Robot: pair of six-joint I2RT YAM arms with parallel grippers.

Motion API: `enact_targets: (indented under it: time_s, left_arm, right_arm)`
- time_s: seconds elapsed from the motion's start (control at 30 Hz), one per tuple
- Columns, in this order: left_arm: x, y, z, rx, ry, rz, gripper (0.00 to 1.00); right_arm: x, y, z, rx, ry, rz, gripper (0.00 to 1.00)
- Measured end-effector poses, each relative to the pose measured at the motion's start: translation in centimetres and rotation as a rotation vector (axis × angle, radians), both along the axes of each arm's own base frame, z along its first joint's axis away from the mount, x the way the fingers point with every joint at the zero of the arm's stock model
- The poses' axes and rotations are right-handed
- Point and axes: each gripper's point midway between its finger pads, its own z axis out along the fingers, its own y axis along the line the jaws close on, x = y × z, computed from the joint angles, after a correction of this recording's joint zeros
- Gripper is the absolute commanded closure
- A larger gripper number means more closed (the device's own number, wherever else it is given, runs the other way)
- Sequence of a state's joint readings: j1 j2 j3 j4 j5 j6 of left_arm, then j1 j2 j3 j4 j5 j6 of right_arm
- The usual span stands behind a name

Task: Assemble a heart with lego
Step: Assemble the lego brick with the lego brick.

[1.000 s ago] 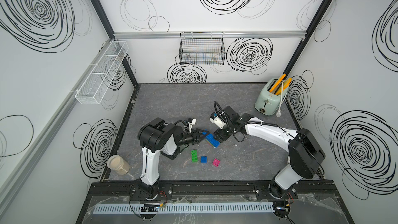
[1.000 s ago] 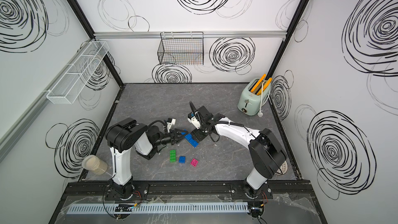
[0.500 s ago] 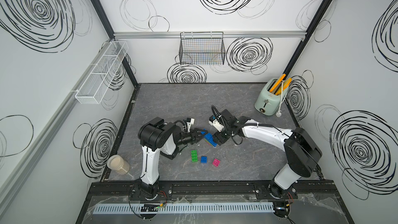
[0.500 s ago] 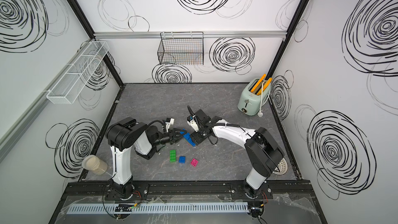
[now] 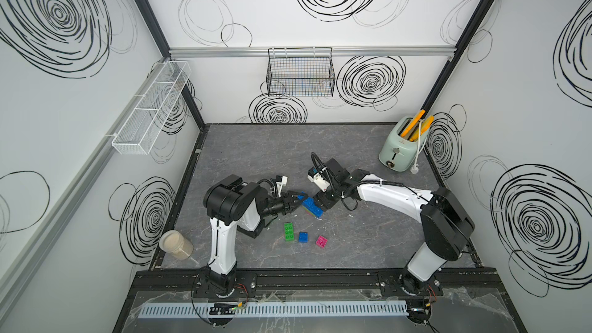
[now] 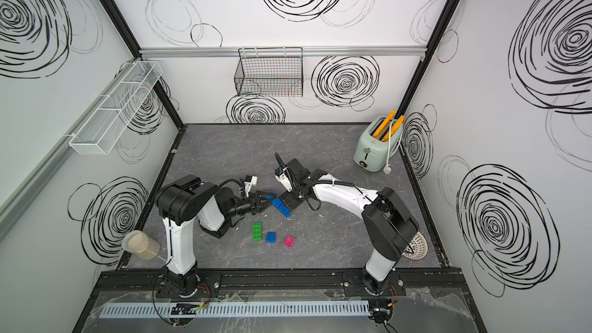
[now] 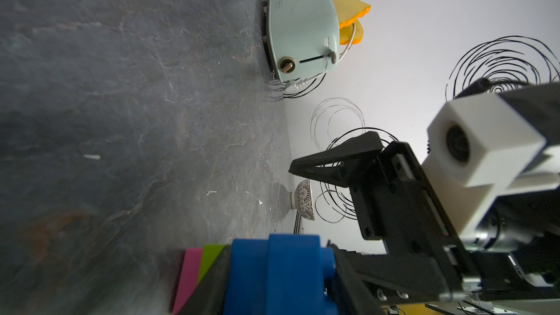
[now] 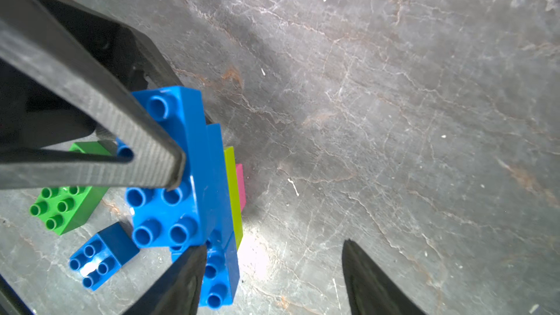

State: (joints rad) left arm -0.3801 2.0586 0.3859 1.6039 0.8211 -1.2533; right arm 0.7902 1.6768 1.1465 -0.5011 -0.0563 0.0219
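**Heart.** The part-built heart (image 5: pixel 311 207) is mid-surface (image 5: pixel 288 155), between the two arms and tilted on edge. In both top views its blue studded face is uppermost (image 6: pixel 281 208). The right wrist view (image 8: pixel 209 177) shows the layers: two blue, then lime, then pink outermost. I cannot tell whether the pink edge touches the surface.

**Left pincer** (image 5: pixel 300 200). It is closed down narrow on the topmost blue brick of the part-built heart. One finger (image 8: pixel 145 143) crosses the studded face and the other lies behind the brick. The left wrist view agrees: the blue brick sits wedged between the two fingers, with the lime and pink layers beside it.

**Right pincer** (image 8: pixel 272 246). Its jaws stand wide apart and grip nothing. One finger (image 8: pixel 185 280) is up against the lower blue end of the stack, though contact is not clear. The other finger is well apart, with bare surface between.

**Loose lego.** Three bricks lie in a short row, nearer the arm bases than the stack, close together but none touching.
- green oblong brick (image 5: pixel 289 231), studs up
- blue square brick (image 5: pixel 303 237)
- pink square brick (image 5: pixel 321 241)

**Surroundings.**
- A mint toaster (image 5: pixel 398 152) stands in the far right corner with orange slices in its slots.
- A jar (image 5: pixel 175 245) stands at the near left edge.
- A wire basket (image 5: pixel 301 75) hangs on the rear wall.
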Motion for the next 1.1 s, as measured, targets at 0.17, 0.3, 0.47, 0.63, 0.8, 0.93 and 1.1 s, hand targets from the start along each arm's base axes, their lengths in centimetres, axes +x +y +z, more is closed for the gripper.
enact_targets:
  time_s: [0.17, 0.3, 0.47, 0.63, 0.8, 0.93, 1.1]
  left_arm:
    - [0.0, 0.1, 0.0, 0.001, -0.001, 0.002, 0.52]
    - [0.0, 0.3, -0.1, 0.003, 0.001, 0.007, 0.47]
    - [0.1, 0.8, -0.9, 0.021, 0.017, 0.028, 0.35]
    - [0.0, 0.9, -1.4, 0.029, 0.030, 0.032, 0.22]
    - [0.0, 0.9, -1.0, 0.021, 0.014, 0.026, 0.18]
    - [-0.1, 0.7, -0.8, 0.019, 0.010, 0.020, 0.15]
    - [-0.2, 0.7, -0.6, 0.023, -0.005, 0.018, 0.13]
  right_arm:
    - [-0.3, 0.1, -0.2, -0.005, 0.000, 0.005, 0.26]
    - [-0.6, 0.3, -0.8, -0.012, 0.010, 0.009, 0.26]
    - [-0.5, 0.7, -1.1, -0.008, 0.010, 0.011, 0.26]
    - [-0.4, 0.9, -1.0, -0.008, 0.009, 0.012, 0.26]
    - [-0.2, 1.0, -1.1, -0.008, 0.009, 0.013, 0.26]
    - [-0.1, 1.2, -1.1, -0.007, 0.007, 0.015, 0.26]
    - [0.1, 1.4, -1.1, -0.003, 0.005, 0.017, 0.26]
